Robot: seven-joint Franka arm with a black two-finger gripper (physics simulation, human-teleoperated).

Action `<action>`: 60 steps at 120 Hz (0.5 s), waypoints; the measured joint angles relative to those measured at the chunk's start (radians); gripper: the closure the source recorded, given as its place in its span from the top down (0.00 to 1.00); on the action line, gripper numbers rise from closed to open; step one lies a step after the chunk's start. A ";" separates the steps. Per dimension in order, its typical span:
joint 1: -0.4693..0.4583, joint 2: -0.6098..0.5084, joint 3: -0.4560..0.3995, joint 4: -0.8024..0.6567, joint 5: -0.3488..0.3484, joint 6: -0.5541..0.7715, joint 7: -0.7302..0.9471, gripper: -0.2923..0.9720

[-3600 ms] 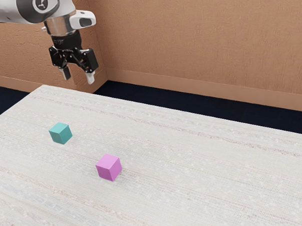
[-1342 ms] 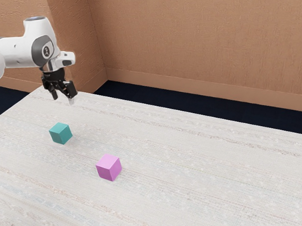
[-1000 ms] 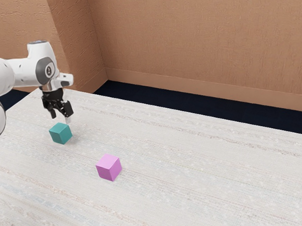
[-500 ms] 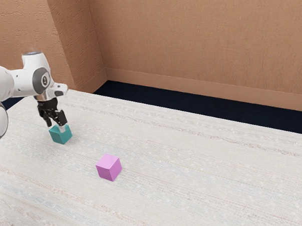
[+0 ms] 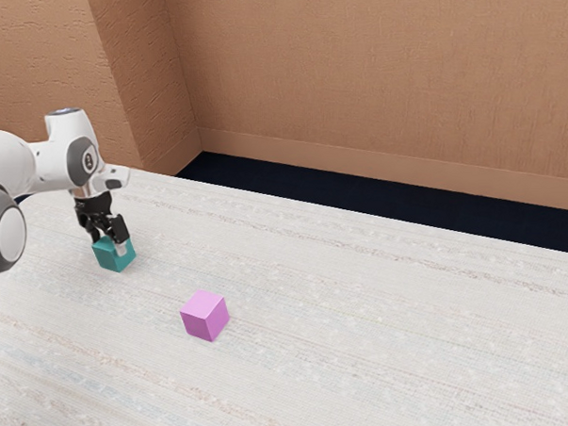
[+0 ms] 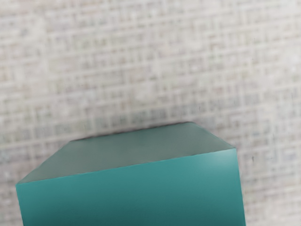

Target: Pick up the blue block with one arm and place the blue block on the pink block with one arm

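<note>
Gripper (image 5: 110, 238) is sitting low over blue block (image 5: 114, 255), which is resting on table (image 5: 364, 313), well apart from pink block (image 5: 205, 315). Can't tell whether jaws are wide or pinching it. Best bet: squeezing centered on opposite flat faces, then lifting straight up.

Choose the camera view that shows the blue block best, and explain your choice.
The wrist view: the blue block looms close, its top and one side face plain, though the picture's edge cuts it off. The exterior view shows it small on the table, its top partly covered by the gripper.
</note>
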 joint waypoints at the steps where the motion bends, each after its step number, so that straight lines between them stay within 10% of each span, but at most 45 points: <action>1: -0.001 0.000 0.000 0.000 0.000 0.000 0.001 0.77; 60: -0.010 0.012 0.000 0.001 -0.008 0.031 0.020 0.63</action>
